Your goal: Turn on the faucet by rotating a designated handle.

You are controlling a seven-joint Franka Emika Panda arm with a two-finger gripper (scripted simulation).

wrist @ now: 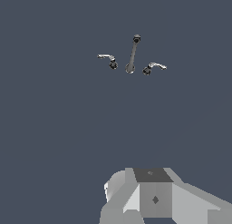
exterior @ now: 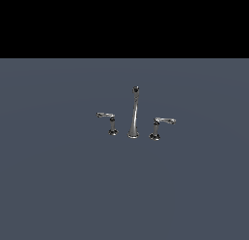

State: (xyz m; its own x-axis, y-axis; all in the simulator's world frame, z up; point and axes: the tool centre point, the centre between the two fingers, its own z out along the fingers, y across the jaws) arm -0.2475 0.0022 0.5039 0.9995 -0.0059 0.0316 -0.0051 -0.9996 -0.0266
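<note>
plain slate-grey floor [exterior: 58, 185], with a black band behind it in the exterior view. on that floor, the handle [exterior: 109, 121]: small dim chrome lever on a short post, just beside the spout [exterior: 133, 112], on the exterior view's left of it. lever bar roughly level, pointing away from the spout. on the spout's other side, the brighter twin lever [exterior: 162, 125], mirrored. well apart from the spout, caught only by the wrist view, the grey gripper [wrist: 154, 196]. fingers out of sight, so cannot tell whether open or closed. handle far ahead of the gripper, so probably a long approach before any push across the bar. no arm in the exterior view. post height plain only there, foreshortened from the wrist.
</note>
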